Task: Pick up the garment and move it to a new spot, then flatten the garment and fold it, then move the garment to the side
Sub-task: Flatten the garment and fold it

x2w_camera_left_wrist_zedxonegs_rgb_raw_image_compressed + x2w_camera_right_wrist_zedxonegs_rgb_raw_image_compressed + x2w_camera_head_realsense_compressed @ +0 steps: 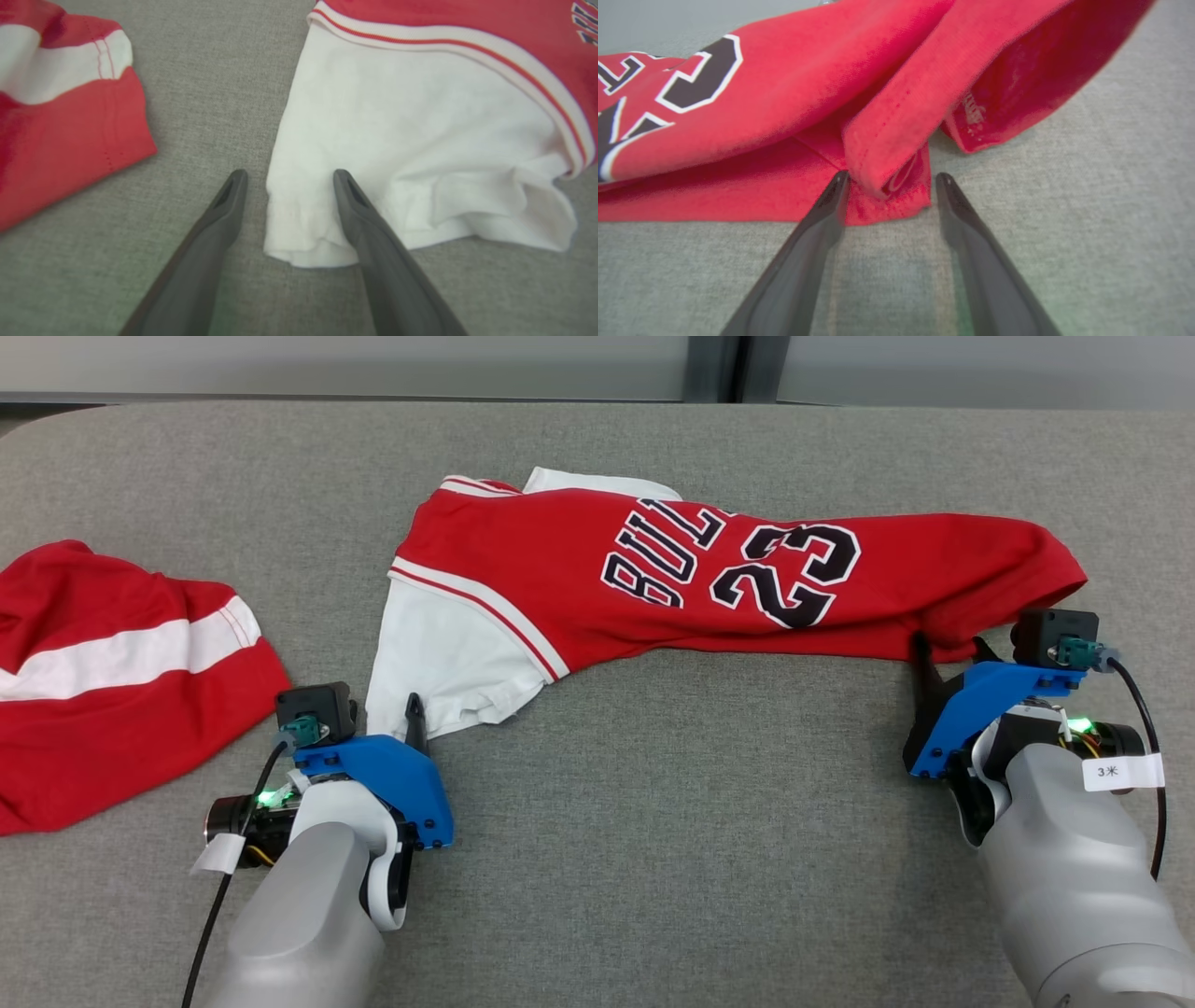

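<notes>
The garment, a red jersey with dark lettering, the number 23 and a white sleeve, lies stretched sideways across the grey table. My left gripper stands open at the near corner of the white sleeve. In the left wrist view its fingers straddle the sleeve's hem corner without pinching it. My right gripper is open at the jersey's near right end. In the right wrist view that gripper has a folded red hem corner lying between its fingertips.
A second red cloth with a white stripe lies bunched at the table's left side, close to my left arm, and appears in the left wrist view. Bare grey table surface stretches between my two arms. The table's far edge runs along the top.
</notes>
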Controlling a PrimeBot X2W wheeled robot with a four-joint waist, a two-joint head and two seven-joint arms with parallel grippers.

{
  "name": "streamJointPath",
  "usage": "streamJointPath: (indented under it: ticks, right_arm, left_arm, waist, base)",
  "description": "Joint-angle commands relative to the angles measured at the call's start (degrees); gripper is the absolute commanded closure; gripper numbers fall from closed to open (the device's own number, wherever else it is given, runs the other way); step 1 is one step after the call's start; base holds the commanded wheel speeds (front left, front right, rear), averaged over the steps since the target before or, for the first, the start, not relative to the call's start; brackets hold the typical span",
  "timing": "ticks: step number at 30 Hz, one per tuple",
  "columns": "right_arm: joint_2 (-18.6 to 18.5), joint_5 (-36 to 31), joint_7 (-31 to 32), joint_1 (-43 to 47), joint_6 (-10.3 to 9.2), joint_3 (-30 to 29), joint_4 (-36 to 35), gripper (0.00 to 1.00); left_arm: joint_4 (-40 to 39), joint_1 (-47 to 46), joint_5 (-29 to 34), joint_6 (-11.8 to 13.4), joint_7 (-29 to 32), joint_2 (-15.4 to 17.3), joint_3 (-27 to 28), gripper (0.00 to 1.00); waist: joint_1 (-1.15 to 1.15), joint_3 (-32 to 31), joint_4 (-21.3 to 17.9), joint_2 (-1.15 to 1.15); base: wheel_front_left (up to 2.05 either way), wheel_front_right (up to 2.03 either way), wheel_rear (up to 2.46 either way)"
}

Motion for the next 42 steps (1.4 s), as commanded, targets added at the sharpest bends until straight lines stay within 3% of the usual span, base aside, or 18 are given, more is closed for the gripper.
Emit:
streamJointPath:
  ticks: [1,2,3,9,14,18,23,27,30,31,32,33,37,38,39,40,41,42]
  right_arm:
    - [0.14,-0.91,0.93,-0.09,0.03,-0.22,0.84,0.55]
    - [0.15,-1.29,0.92,-0.03,0.03,-0.43,0.97,0.73]
    - [0.15,-1.72,0.84,-0.06,0.03,-0.57,1.07,1.0]
    - [0.09,-1.65,-0.46,0.28,0.02,-1.35,1.42,1.0]
    - [0.03,3.44,-3.53,-0.67,0.02,0.55,1.42,1.0]
    - [0.02,12.06,-4.87,-1.94,0.02,6.9,1.45,1.0]
    - [-0.02,23.88,-5.52,-2.28,0.02,17.35,-1.63,1.0]
    - [-0.05,30.18,-5.52,2.53,0.02,23.28,-10.71,1.0]
    - [-0.11,31.59,-5.36,5.88,0.02,23.33,-18.4,1.0]
    - [-0.11,31.59,-5.36,5.88,0.02,23.33,-18.4,1.0]
    - [-0.83,32.03,-3.64,9.05,0.02,22.31,-24.07,1.0]
    - [-0.83,32.03,-3.64,9.05,0.02,22.31,-24.07,1.0]
    - [-1.86,31.31,5.31,19.33,0.03,17.12,-44.52,1.0]
    - [-1.86,31.31,5.31,19.33,0.03,17.12,-44.52,1.0]
    - [-1.34,30.46,10.37,23.91,0.02,14.32,-54.99,1.0]
    - [-1.34,30.46,10.37,23.91,0.02,14.32,-54.99,1.0]
    - [-0.66,29.71,15.56,28.52,0.03,11.44,-66.43,1.0]
    - [-0.36,29.7,18.16,30.6,0.02,10.23,-71.53,1.0]
  left_arm:
    - [2.07,1.9,-0.3,-1.08,1.07,-1.67,-1.32,0.68]
    - [2.26,1.88,-0.47,-1.5,1.04,-1.81,-1.54,1.0]
    - [2.45,1.88,-0.68,-1.86,1.08,-1.95,-1.77,1.0]
    - [2.26,0.8,-1.84,-3.3,-1.94,-1.8,-1.17,1.0]
    - [-1.63,0.92,-5.57,-6.59,-7.67,-1.81,1.59,1.0]
    - [-7.68,2.7,-9.88,-9.54,-10.91,-2.01,4.79,1.0]
    - [-21.75,5.91,-14.96,-11.49,-12.22,-0.99,8.83,1.0]
    - [-36.56,9.64,-19.04,-11.67,-10.56,0.15,11.06,1.0]
    - [-47.46,12.6,-21.23,-10.25,-7.91,1.09,12.16,1.0]
    - [-47.46,12.6,-21.23,-10.25,-7.91,1.09,12.16,1.0]
    - [-53.99,14.35,-22.45,-9.01,-6.02,1.55,12.53,1.0]
    - [-53.99,14.35,-22.45,-9.01,-6.02,1.55,12.53,1.0]
    - [-66.89,17.85,-25.14,-5.98,-1.34,2.48,12.75,1.0]
    - [-66.89,17.85,-25.14,-5.98,-1.34,2.48,12.75,1.0]
    - [-70.73,18.68,-25.81,-5.0,-0.02,2.74,12.54,1.0]
    - [-70.73,18.68,-25.81,-5.0,-0.02,2.74,12.54,1.0]
    - [-74.16,19.3,-26.25,-4.45,1.05,2.85,12.09,1.0]
    - [-75.62,19.59,-26.32,-4.15,1.56,2.9,11.92,1.0]
  waist:
    - [0.01,0.1,0.17,0.0]
    - [0.01,0.13,0.25,0.0]
    - [0.01,0.14,0.31,0.0]
    - [0.01,-0.7,0.34,0.0]
    - [0.01,-2.92,0.09,0.0]
    - [0.01,-5.45,-0.28,0.0]
    - [0.01,-8.58,-1.32,0.0]
    - [0.01,-11.17,-2.18,0.0]
    - [0.01,-12.85,-2.65,0.0]
    - [0.01,-12.85,-2.65,0.0]
    - [0.01,-13.75,-2.8,0.0]
    - [0.01,-13.75,-2.8,0.0]
    - [0.01,-15.02,-2.86,0.0]
    - [0.01,-15.02,-2.86,0.0]
    - [0.01,-15.06,-2.84,0.0]
    - [0.01,-15.06,-2.84,0.0]
    - [0.01,-15.04,-2.78,0.0]
    - [0.01,-14.95,-2.77,0.0]
  base:
    - [0.0,0.0,0.0]
    - [0.0,0.0,0.0]
    - [0.0,0.0,0.0]
    - [0.0,0.0,0.0]
    - [0.0,0.0,0.0]
    - [0.0,0.0,0.0]
    - [0.0,0.0,0.0]
    - [0.0,0.0,0.0]
    - [0.0,0.0,0.0]
    - [0.0,0.0,0.0]
    - [0.0,0.0,0.0]
    - [0.0,0.0,0.0]
    - [0.0,0.0,0.0]
    - [0.0,0.0,0.0]
    - [0.0,0.0,0.0]
    - [0.0,0.0,0.0]
    - [0.0,0.0,0.0]
    - [0.0,0.0,0.0]
